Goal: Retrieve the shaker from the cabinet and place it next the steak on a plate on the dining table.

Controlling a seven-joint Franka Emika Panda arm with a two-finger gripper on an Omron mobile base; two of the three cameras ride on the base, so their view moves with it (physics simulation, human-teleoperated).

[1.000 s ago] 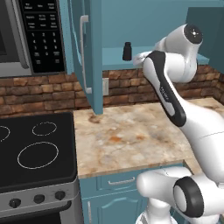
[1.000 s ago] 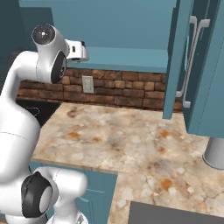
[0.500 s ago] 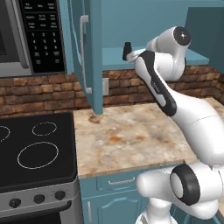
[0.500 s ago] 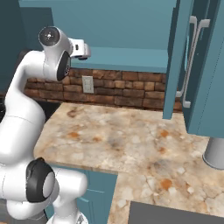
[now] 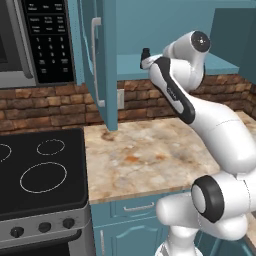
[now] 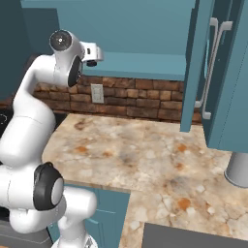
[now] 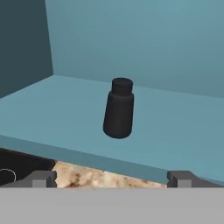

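Shaker [image 7: 119, 109] upright on cabinet [image 7: 175, 127] shelf; gripper [image 7: 111, 178] wide, apart.

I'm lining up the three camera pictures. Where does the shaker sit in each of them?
Left base view: the shaker stands on the cabinet shelf, upper middle, just left of the arm's hand.
Right base view: I cannot make it out; the hand reaches to the shelf's left end there.
Hand view: centre, upright on the shelf, ahead of the open fingers.
Shared landmark: the teal cabinet shelf.
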